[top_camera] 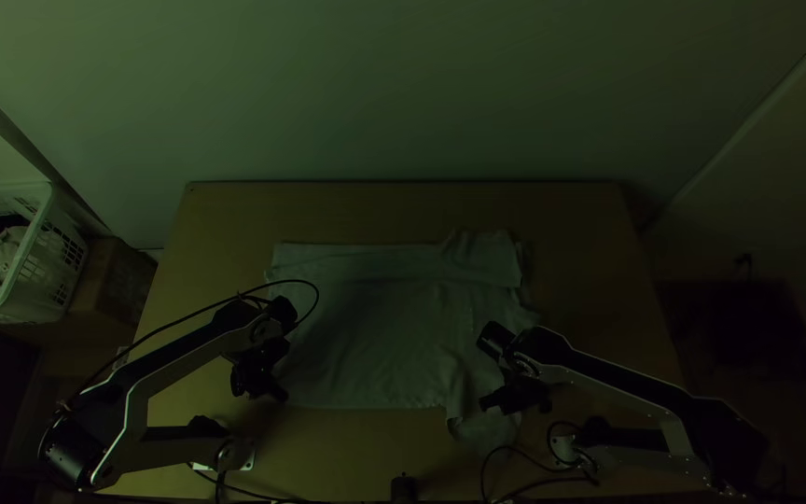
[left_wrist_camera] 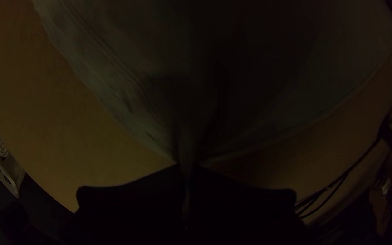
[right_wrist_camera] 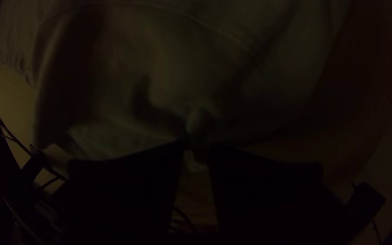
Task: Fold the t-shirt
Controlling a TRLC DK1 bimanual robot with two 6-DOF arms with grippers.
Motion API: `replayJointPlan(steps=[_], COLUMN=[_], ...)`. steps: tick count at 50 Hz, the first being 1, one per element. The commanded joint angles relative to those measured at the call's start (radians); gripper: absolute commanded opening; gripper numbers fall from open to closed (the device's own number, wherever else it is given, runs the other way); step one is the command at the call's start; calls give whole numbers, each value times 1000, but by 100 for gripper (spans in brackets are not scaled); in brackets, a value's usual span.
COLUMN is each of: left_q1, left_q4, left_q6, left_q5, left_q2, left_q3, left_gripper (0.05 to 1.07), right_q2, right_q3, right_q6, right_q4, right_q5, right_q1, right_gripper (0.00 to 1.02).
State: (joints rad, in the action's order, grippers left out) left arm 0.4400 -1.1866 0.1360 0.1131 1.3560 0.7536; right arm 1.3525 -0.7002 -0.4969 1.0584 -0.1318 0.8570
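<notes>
T-shirt (top_camera: 375, 327) lies spread mid-table (top_camera: 403, 210), a long band along its far side looking folded inward. Near side is still to fold, I'd say; near sleeve (top_camera: 485, 434) sticks out toward the table's near edge.

Left gripper (left_wrist_camera: 187, 165): nearly closed, thin ridge of cloth pinched at the near hem-end corner. Small bite, so it could slip under tension.

Right gripper (right_wrist_camera: 197, 147): narrow gap, thicker bunch between the tips, by the near sleeve. Looks gripped; can't tell how many layers. If only the top one, the bottom stays behind and the fold skews.

Next is probably a paired lift and carry inward. Uneven timing would twist the panel; too much drag would pull the far band open.

Cable by the right base (top_camera: 486, 467) runs close to the sleeve: snag risk. Left arm's cable loop (top_camera: 316, 297) hangs over the hem end, could brush it.
</notes>
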Motion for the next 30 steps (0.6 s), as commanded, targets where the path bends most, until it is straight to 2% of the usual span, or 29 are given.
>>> replayJointPlan(steps=[1, 15, 30], left_q1=[-26, -159, -250], left_q4=[-7, -5, -7], left_q6=[27, 63, 117], left_q5=[-12, -59, -76], left_q2=[-17, -40, -41], left_q3=[4, 118, 234], left_gripper=[8, 8, 8], right_q2=[-18, -128, -159], right_q3=[-18, -84, -171], right_q6=[1, 47, 144], right_q4=[0, 74, 123], right_q5=[38, 49, 80], right_q1=[-9, -119, -262], right_gripper=[3, 3, 3])
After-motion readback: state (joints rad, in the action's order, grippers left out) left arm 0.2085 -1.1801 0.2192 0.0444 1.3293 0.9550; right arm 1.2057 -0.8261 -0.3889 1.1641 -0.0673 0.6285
